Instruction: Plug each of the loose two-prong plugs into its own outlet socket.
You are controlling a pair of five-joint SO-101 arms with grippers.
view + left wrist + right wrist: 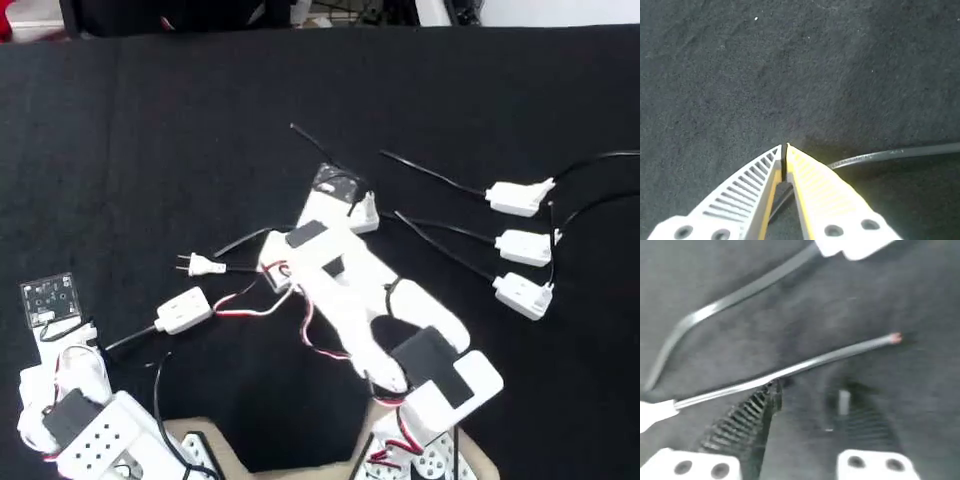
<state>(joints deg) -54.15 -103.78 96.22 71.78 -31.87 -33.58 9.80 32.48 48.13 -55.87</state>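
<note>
Black cloth covers the table [150, 120]: near its front-left corner our left fingers [812, 187] rest pressed together, the two-prong plug [205, 265] lies loose just beyond a socket [182, 310], and mid-table our right fingers [747, 417], spread above a cord [790, 369], seem mid-pickup, closing on it.

A black table [140, 120] bears one plug [207, 265] and several corded white sockets [524, 246].
</note>
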